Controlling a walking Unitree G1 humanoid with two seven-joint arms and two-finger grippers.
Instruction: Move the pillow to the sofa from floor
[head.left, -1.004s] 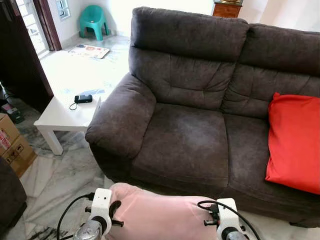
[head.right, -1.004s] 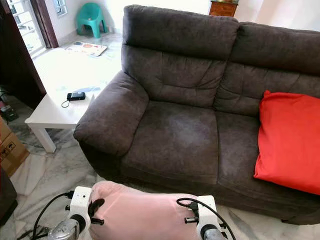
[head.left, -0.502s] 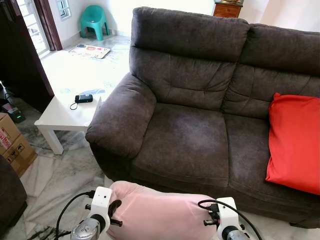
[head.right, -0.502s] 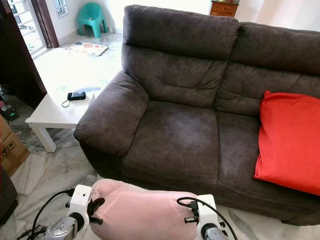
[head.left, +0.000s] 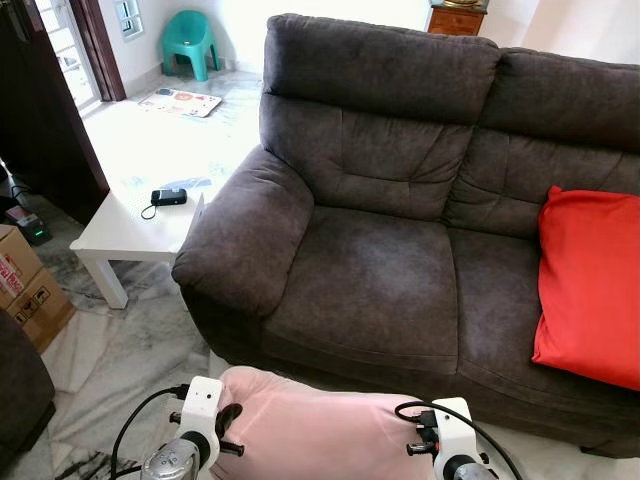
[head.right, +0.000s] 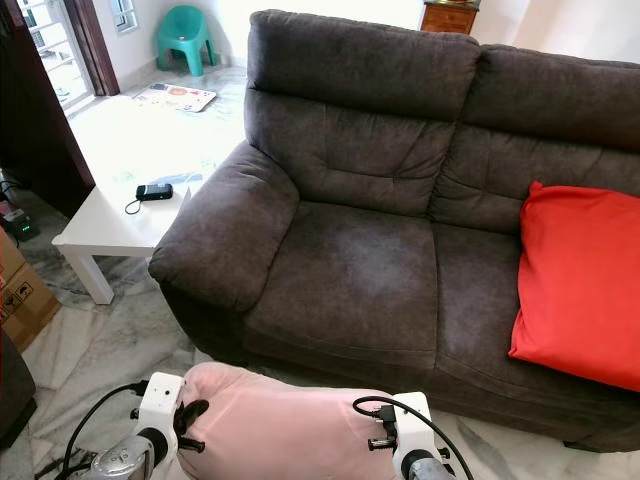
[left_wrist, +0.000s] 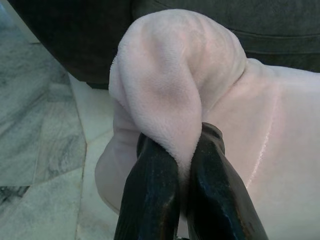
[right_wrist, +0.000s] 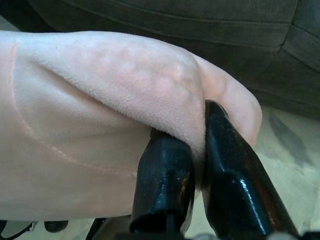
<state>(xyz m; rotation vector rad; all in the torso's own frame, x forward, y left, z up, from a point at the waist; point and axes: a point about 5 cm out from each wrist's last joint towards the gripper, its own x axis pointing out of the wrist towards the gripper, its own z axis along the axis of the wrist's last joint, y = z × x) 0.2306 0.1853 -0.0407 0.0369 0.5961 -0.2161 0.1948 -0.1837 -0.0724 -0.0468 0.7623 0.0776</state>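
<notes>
Both grippers pinch the pink pillow (head.left: 320, 435) by its ends: the left gripper (left_wrist: 182, 167) and right gripper (right_wrist: 197, 150) each have their fingers closed tight on a fold of fabric. It hangs just before the dark sofa (head.left: 400, 230), above the marble floor (head.left: 120, 350).

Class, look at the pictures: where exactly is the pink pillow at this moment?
The pink pillow is low in the head views, held off the floor before the sofa's left seat, pinched at its ends by the left gripper and right gripper.

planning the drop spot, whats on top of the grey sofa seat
A red fabric cushion leans on the right seat of the dark grey fabric sofa; the left seat is bare. Whatever lies behind the cushion is hidden.
</notes>
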